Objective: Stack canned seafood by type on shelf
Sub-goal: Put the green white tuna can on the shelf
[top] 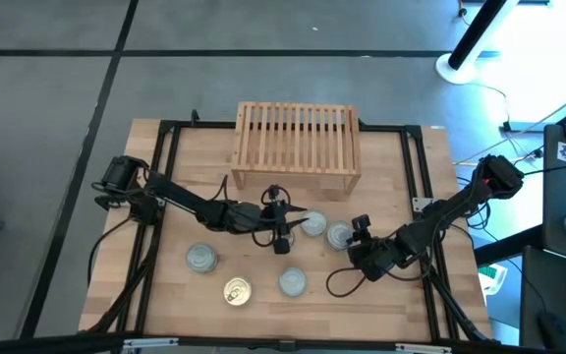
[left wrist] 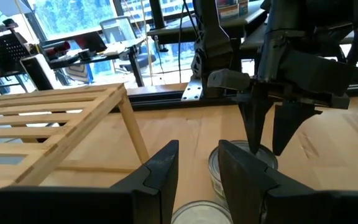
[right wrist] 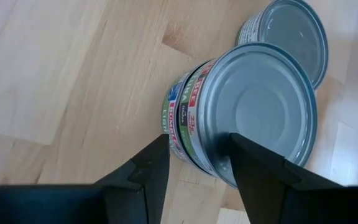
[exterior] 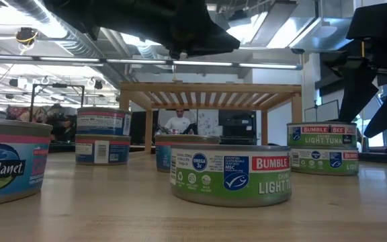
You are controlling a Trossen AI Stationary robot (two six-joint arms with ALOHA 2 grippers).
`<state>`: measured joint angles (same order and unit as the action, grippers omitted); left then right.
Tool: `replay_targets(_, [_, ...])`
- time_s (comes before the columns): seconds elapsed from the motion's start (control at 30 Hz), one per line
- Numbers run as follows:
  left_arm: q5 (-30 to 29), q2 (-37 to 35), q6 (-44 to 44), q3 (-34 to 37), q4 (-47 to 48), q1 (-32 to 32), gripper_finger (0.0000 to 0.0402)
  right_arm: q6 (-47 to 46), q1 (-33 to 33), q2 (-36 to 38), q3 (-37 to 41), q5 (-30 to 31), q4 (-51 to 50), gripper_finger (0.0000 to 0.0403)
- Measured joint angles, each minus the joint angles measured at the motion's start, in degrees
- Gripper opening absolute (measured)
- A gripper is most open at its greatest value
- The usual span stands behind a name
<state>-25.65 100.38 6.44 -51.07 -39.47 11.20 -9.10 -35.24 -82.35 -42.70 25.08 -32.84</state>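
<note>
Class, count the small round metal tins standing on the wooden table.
9 small round metal tins: a stack of two at the far left edge, one near left, a stack of two behind it, one farther back before the light-wood slatted shelf, one near centre, a stack of two at right.

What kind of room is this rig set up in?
Probably a robotics lab or open workshop rather than a kitchen or store. The wooden table stands on a bare grey floor, exposed ceiling ducts run overhead, and a person sits among desks behind the slatted shelf.

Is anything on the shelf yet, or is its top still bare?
Bare. From above, the shelf shows only its slats; the tins all sit on the table, some stacked in twos.
</note>
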Motion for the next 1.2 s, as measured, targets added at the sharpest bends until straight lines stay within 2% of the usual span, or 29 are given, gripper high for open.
replay_targets(0.57, [0.0,0.0,0.0,0.0,0.0,0.0,0.0109,0.0,0.0,0.1,0.0,1.1,1.3,0.0165])
replay_targets(0.8, [0.0,0.0,0.0,0.0,0.0,0.0,0.0109,-0.1,0.0,-0.1,-3.0,0.2,-1.9,0.0165])
replay_targets(1.2, [0.0,0.0,0.0,0.0,0.0,0.0,0.0109,-0.1,0.0,-1.2,-3.2,0.4,-1.9,0.0163])
